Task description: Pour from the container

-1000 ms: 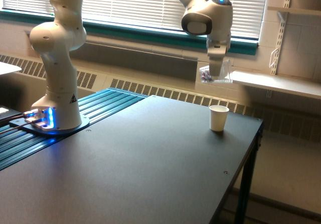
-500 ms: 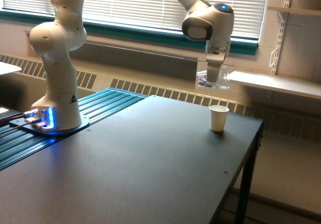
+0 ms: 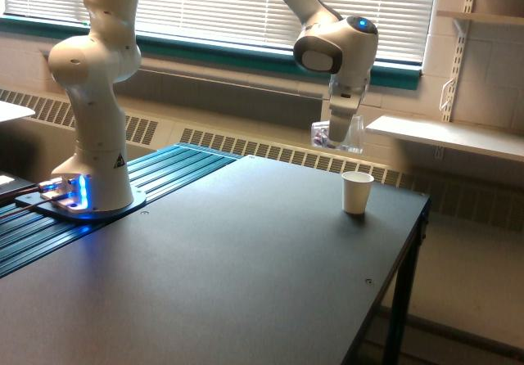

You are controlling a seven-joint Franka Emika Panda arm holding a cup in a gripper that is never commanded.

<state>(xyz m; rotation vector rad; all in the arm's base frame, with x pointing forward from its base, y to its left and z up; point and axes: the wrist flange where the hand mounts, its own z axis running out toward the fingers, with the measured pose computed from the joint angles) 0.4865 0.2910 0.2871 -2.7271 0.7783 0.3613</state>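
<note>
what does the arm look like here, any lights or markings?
White arm with fat rounded links and grey joint seams. A black triangular label sits near the foot, where the base glows blue. The wrist has a grey end cap and a small blue light on top. The gripper is white too; its fingers are too small to make out.

— What's around me here?

— A dark tabletop point(image 3: 246, 250) fills most of the view, with teal ribbed slats point(image 3: 139, 189) along its edge toward the exterior view's left.

— And behind me?

— A window with closed white blinds point(image 3: 213, 9) letting in daylight, a teal sill point(image 3: 246, 54) under it, and a long baseboard heater grille point(image 3: 270, 152) below. A white wall shelf point(image 3: 446, 136) on brackets hangs toward the exterior view's right.
</note>
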